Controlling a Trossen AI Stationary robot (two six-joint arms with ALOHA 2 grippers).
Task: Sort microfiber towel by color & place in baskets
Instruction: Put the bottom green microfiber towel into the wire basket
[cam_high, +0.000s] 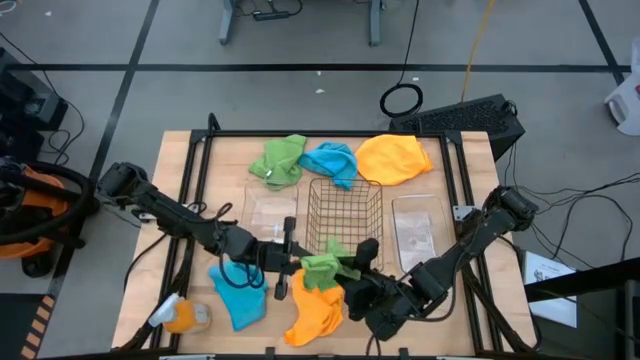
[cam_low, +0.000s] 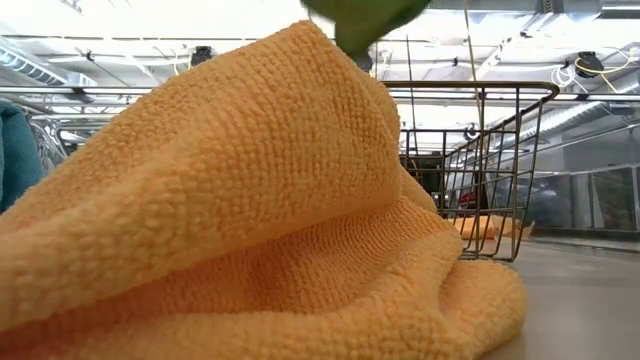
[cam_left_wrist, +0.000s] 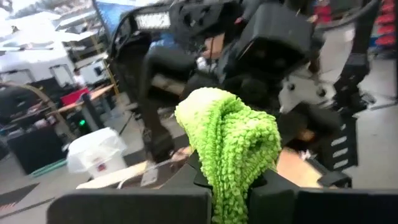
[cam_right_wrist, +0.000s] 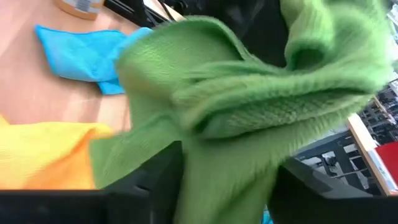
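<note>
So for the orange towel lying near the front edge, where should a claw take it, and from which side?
Take the orange towel at its raised fold, coming straight down from above. In the low view it humps into a tall ridge rather than lying flat, so fingers can probably close across that crest. The green towel, held by the left claw, hangs just over it and should clear first.

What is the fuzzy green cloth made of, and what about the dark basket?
The green cloth looks like soft microfiber: tiny fuzzy loops cover it and it folds limply.

The dark basket looks like thin metal wire: a stiff open grid you can see through, with a dull dark finish. It might be coated; that can't be told.
</note>
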